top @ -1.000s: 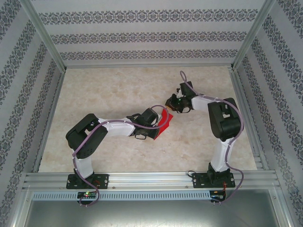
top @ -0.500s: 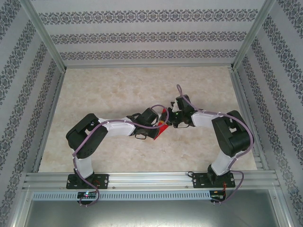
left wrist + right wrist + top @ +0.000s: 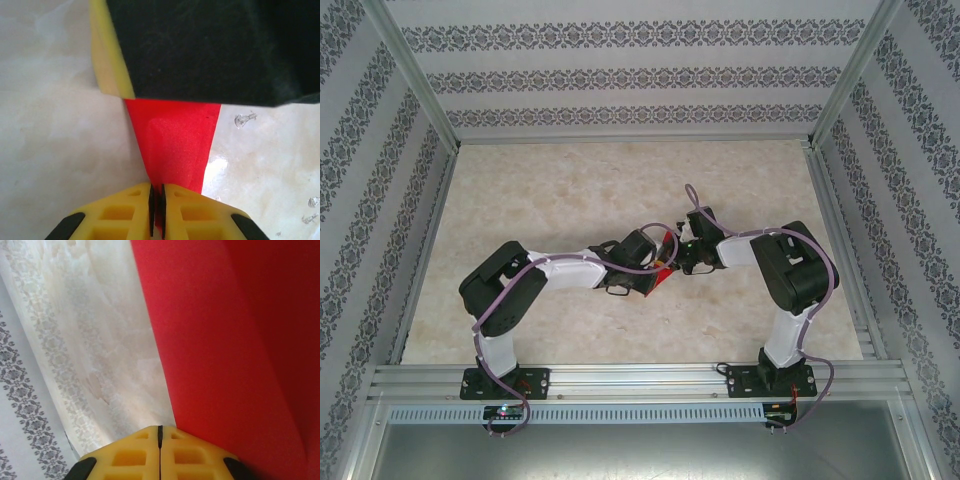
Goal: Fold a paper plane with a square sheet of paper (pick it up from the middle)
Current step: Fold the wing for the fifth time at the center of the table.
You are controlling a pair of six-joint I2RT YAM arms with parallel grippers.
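The square sheet of paper (image 3: 666,250) is on the table (image 3: 570,190), in the middle of the work area, and it is already folded into a narrow red shape. The left gripper (image 3: 156,192) is clenched on its pointed lower end; in the left wrist view the red paper (image 3: 175,145) goes directly into the thin gap between the two yellow fingers.

What has changed in the last second is the right arm. It was apart from the paper, further to the back, and now it has come in and down until the right gripper (image 3: 682,252) is just beside the left one (image 3: 658,262) and covers most of the red. Its fingers (image 3: 145,450) are pressed together. The paper (image 3: 225,340) lies against them on one side, but I cannot tell whether any edge is pinched.

I judge that the right gripper is about to press a crease, so the folding is in progress and not finished.
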